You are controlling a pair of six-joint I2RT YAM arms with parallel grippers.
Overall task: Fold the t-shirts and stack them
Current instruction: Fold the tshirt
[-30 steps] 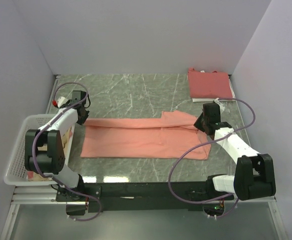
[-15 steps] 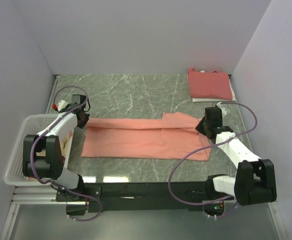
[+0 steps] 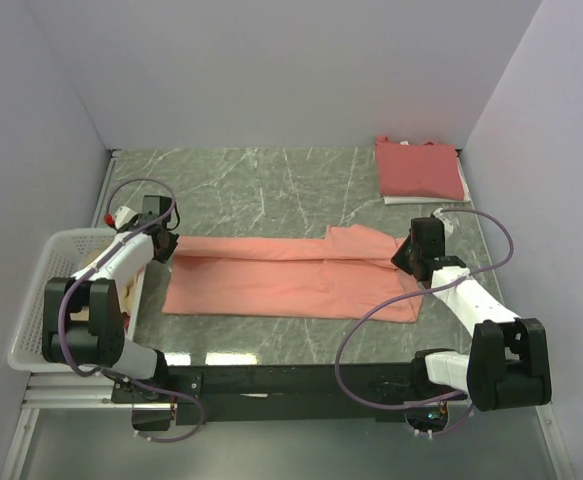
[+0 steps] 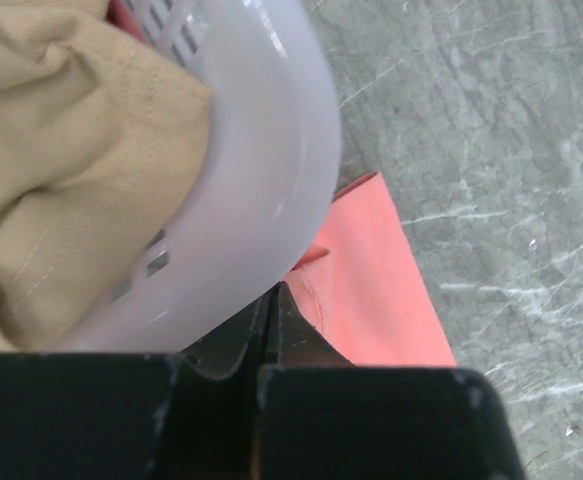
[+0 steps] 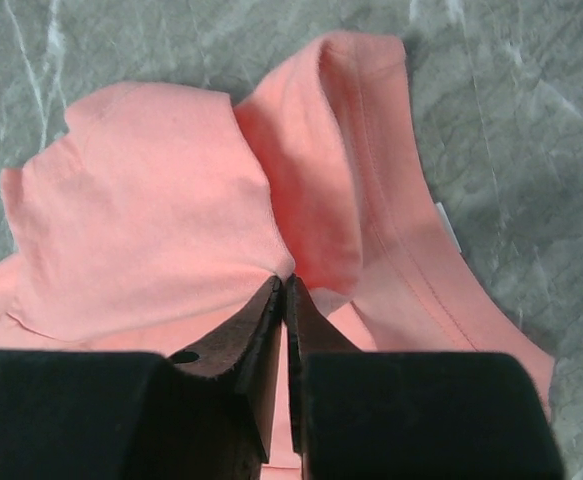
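High camera behind me looks down; my wrist cameras sit close, all sharing the salmon-orange t-shirt (image 3: 291, 275).

A salmon-orange cloth t-shirt (image 3: 291, 282) lies stretched from left to right across the middle of the grey-green marbled table (image 3: 261, 185). A folded coral-red cloth t-shirt (image 3: 419, 168) lies apart from it, in the upper right of the top view. A white plastic lattice basket (image 3: 29, 305) stands at the left edge, with a pale tan cloth t-shirt (image 4: 61, 150) inside it.
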